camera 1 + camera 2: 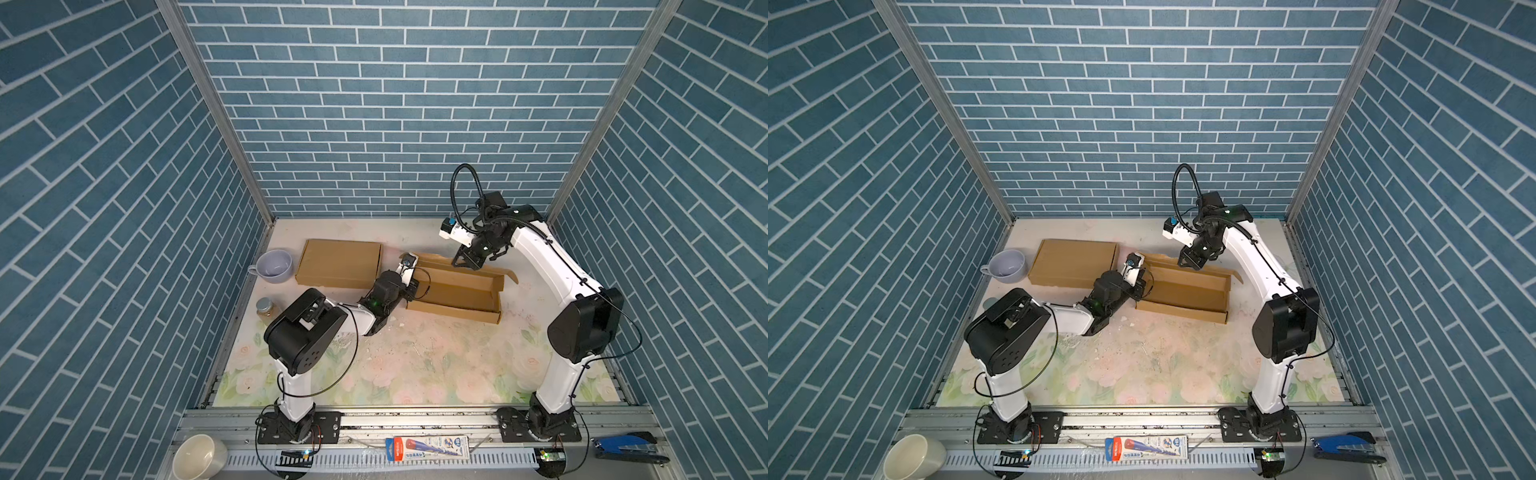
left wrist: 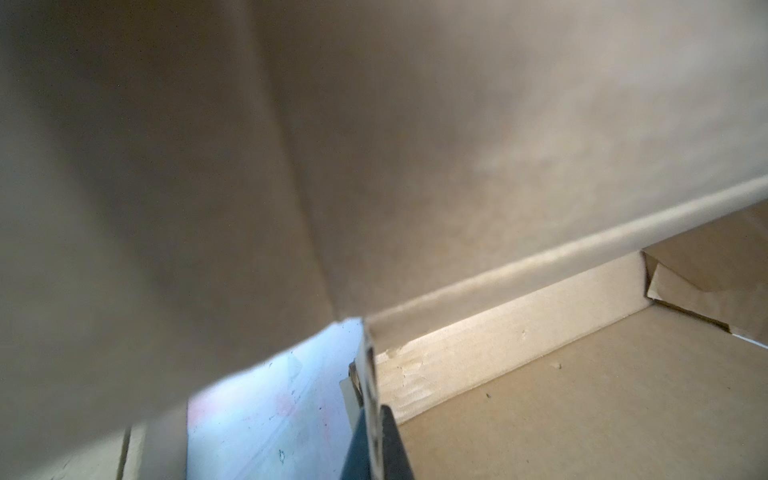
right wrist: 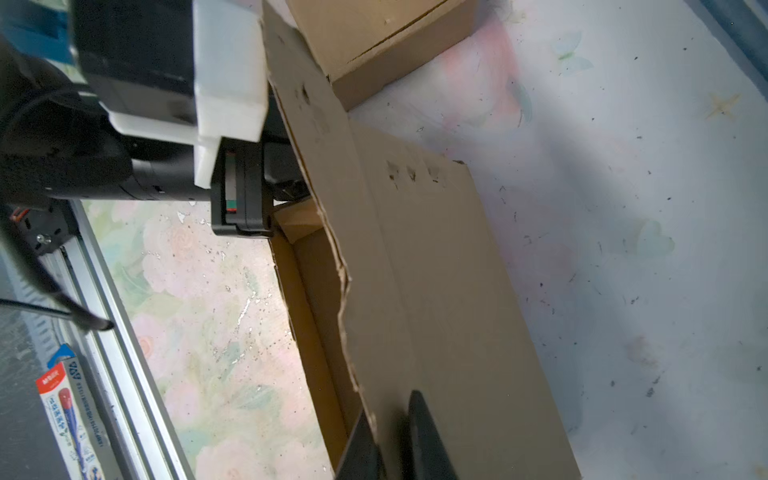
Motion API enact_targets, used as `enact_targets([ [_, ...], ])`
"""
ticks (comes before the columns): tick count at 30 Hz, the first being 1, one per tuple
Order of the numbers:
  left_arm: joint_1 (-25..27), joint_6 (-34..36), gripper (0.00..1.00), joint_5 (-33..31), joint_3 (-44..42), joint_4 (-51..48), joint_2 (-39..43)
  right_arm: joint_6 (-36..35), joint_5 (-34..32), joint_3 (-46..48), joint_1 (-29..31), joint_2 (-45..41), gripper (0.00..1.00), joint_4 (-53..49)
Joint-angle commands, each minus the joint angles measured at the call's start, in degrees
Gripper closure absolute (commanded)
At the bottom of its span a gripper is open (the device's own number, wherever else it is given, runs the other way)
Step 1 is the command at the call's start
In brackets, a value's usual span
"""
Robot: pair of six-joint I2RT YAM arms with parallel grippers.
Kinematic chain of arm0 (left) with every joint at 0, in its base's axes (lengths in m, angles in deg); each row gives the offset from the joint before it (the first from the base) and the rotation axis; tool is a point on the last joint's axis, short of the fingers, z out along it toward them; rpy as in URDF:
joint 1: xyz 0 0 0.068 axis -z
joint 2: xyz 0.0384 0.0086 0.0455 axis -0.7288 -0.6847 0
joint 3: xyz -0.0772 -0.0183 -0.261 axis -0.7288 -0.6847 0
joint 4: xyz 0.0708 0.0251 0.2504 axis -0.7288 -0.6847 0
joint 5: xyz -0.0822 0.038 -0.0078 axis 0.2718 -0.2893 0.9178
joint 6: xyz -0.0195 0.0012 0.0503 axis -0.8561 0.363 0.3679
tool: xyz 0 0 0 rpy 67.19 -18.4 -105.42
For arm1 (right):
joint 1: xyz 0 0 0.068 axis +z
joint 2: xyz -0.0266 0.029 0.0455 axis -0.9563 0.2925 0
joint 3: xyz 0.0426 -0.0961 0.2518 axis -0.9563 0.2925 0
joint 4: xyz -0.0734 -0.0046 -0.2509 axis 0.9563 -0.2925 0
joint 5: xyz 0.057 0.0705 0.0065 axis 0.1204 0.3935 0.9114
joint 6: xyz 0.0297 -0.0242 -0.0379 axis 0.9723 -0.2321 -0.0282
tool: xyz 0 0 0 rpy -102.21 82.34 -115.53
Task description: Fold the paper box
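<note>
The paper box [image 1: 457,297] [image 1: 1187,295] is an open brown cardboard tray right of the table's middle, its long lid flap [image 3: 436,291] raised along the far side. My left gripper [image 1: 411,286] [image 1: 1140,286] is at the box's left end. In the left wrist view it [image 2: 374,411] is shut on the thin end wall [image 2: 370,370], one finger outside and one inside. My right gripper [image 1: 467,264] [image 1: 1192,264] comes down from above onto the flap's upper edge. In the right wrist view it [image 3: 390,409] is closing on the flap, a dark finger on each face.
A closed cardboard box [image 1: 338,264] lies left of the open one, with a lilac cup [image 1: 274,266] and a small jar [image 1: 266,309] by the left wall. On the front rail are a white bowl [image 1: 199,457], a blister pack [image 1: 428,449] and a stapler [image 1: 627,446].
</note>
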Motion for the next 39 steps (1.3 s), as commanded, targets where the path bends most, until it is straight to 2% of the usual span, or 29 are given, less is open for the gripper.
enact_targets([
  [1, 0.25, -0.65, 0.97, -0.64, -2.89, -6.41, 0.43, -1.74, 2.19, 1.71, 0.29, -0.36, 0.93, -1.86],
  [4, 0.24, -1.10, 0.90, -1.29, -4.21, -5.85, 1.91, -1.33, 2.19, 7.53, 0.29, -2.48, 0.96, 2.41],
  [7, 0.24, -1.16, 0.80, -1.94, -5.77, -5.88, 4.29, -0.49, 2.88, 14.23, 0.46, -5.32, 0.98, 8.48],
  [11, 0.15, -1.04, 0.69, -3.39, -9.16, -6.71, 9.65, 0.65, 3.46, 21.10, 0.89, -8.14, 1.00, 14.93],
  [17, -1.17, -2.03, 0.66, -7.96, -12.34, -12.57, 20.41, 2.07, 0.82, 27.59, 2.45, -10.76, 1.00, 21.01],
  [21, -4.99, -5.63, 0.63, -8.58, -12.89, -19.57, 28.81, 3.15, -1.27, 31.80, 3.90, -12.83, 0.98, 25.17],
  [26, -8.38, -5.97, 0.61, -3.17, -7.54, -28.37, 32.82, 5.40, -5.81, 39.19, 7.12, -14.14, 0.93, 32.33],
  [28, -8.52, -4.92, 0.61, -0.37, -4.28, -30.56, 32.11, 6.34, -7.46, 41.72, 8.28, -14.27, 0.87, 34.94],
  [29, -8.55, -4.83, 0.61, 1.27, -2.66, -31.44, 31.33, 6.82, -8.50, 42.92, 8.99, -14.31, 0.81, 36.18],
  [33, -8.55, -5.76, 0.61, 9.48, 4.04, -33.87, 26.66, 8.51, -9.59, 44.77, 11.08, -13.07, 0.71, 38.15],
  [39, -7.73, -10.04, 0.62, 22.75, 13.42, -37.44, 16.37, 12.46, -4.31, 43.36, 11.12, -10.90, 0.50, 33.92],
])
